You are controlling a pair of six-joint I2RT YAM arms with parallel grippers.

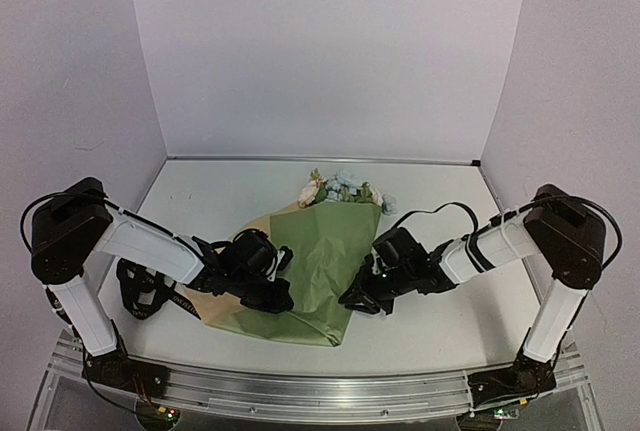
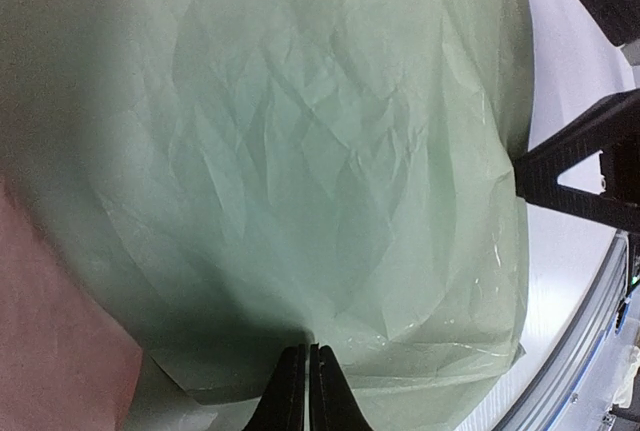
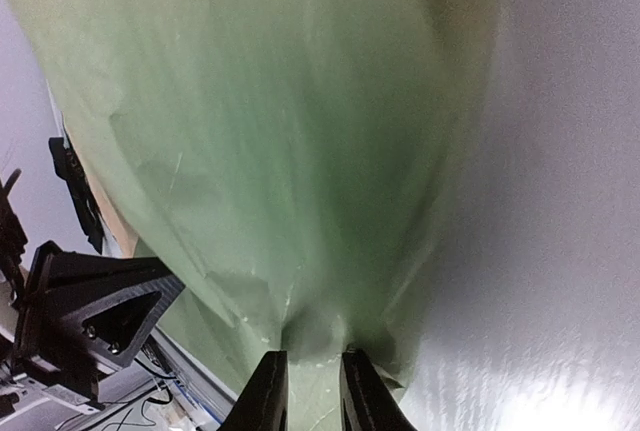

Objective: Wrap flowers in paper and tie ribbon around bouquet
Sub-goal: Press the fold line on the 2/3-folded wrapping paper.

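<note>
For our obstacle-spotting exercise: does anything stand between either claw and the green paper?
Nothing visible does. The left claw is pinched shut on an edge of the paper, and the right claw is part open at the paper's right edge. Both touch it directly.

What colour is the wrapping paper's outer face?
The paper is sage green, clearest in the left wrist view.

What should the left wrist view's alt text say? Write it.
Creased sage-green thin paper sheet fills the view, its near edge pinched in the shut left gripper. Its tan-peach underside shows lower left; the black right gripper meets its right edge.
</note>
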